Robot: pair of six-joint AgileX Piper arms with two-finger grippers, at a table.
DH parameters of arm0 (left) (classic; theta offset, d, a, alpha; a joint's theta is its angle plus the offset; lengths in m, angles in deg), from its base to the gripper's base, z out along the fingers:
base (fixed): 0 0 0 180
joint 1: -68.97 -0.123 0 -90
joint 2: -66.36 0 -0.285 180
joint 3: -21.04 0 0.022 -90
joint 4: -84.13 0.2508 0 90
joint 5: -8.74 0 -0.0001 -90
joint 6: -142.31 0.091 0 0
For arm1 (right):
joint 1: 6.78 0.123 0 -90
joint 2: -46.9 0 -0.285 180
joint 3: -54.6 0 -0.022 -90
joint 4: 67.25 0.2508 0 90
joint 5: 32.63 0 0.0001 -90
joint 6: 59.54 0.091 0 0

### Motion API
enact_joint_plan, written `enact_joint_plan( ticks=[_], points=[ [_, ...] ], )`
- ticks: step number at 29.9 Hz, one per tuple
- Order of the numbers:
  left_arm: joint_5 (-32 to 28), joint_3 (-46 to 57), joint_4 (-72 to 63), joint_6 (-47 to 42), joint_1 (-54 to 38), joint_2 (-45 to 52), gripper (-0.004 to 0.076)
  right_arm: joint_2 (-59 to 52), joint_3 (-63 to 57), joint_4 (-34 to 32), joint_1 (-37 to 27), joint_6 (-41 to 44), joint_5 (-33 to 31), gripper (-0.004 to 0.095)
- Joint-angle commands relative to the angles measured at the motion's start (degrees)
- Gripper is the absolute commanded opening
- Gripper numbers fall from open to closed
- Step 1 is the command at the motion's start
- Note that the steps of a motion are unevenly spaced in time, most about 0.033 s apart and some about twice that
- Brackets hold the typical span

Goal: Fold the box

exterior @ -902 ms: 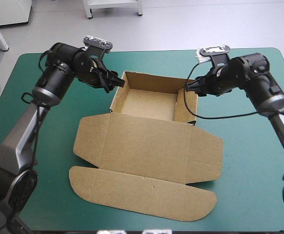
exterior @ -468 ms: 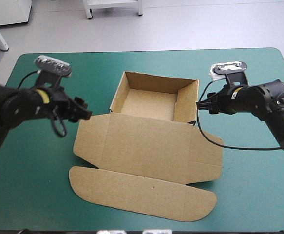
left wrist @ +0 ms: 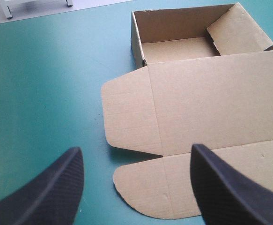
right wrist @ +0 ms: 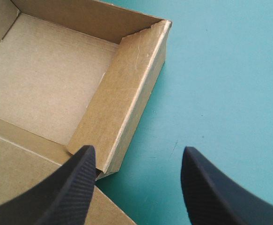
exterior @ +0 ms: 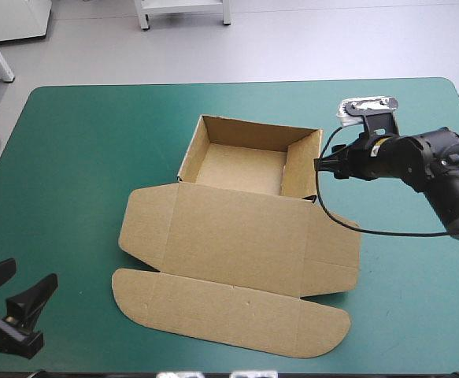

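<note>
On the worktop (exterior: 79,157) the box (exterior: 241,167) sits as an open tray, lid (exterior: 237,236) flat toward the robot; right claw (exterior: 317,164), spread, hovers just beside its right wall (exterior: 301,167); left claw (exterior: 35,269), spread, well apart.

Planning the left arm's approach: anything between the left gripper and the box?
Nothing visible. Only bare teal-green cover lies between the open left gripper, at the table's near left corner, and the box.
</note>
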Motion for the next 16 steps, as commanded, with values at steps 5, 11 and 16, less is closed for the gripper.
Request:
enact_joint_plan(
  ticks=[5, 11, 16],
  points=[
    [2.41, 1.13, -0.27, -0.49, 0.38, 1.33, 0.0475, 5.43, 8.44, 2.1, 0.08, -0.83, -1.51, 0.0512],
    [2.3, 1.24, -0.27, -0.49, 0.38, 0.94, 0.0474, 13.63, 17.26, 2.8, 0.08, -1.15, -5.68, 0.0512],
    [2.3, 1.24, -0.11, -0.26, 0.38, 0.94, 0.0463, 20.98, 22.33, 2.38, 0.08, 0.32, -8.61, 0.0518]
  ],
)
